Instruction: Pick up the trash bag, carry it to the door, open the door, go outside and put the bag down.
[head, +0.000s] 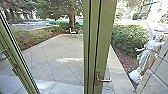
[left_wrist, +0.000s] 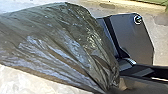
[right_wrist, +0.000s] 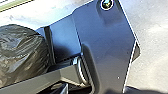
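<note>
The dark trash bag (left_wrist: 60, 47) looms large in the left wrist view, its creased plastic drawn together to a narrow neck where my left gripper (left_wrist: 113, 86) is shut on it. Part of the same dark bag (right_wrist: 20, 55) appears in the right wrist view, beside the robot's own plate and bar. How my right gripper stands cannot be made out. In the head view, a green door frame (head: 106, 32) rises upright just ahead, with a metal lever handle (head: 103, 80) low on it. Whether the door is ajar I cannot tell.
Another green frame post (head: 17, 62) slants along the left. Beyond lies a paved yard (head: 50, 60) bordered by planting and a tree (head: 72, 17). A pale statue (head: 147, 55) stands on the right, near a bush (head: 130, 37).
</note>
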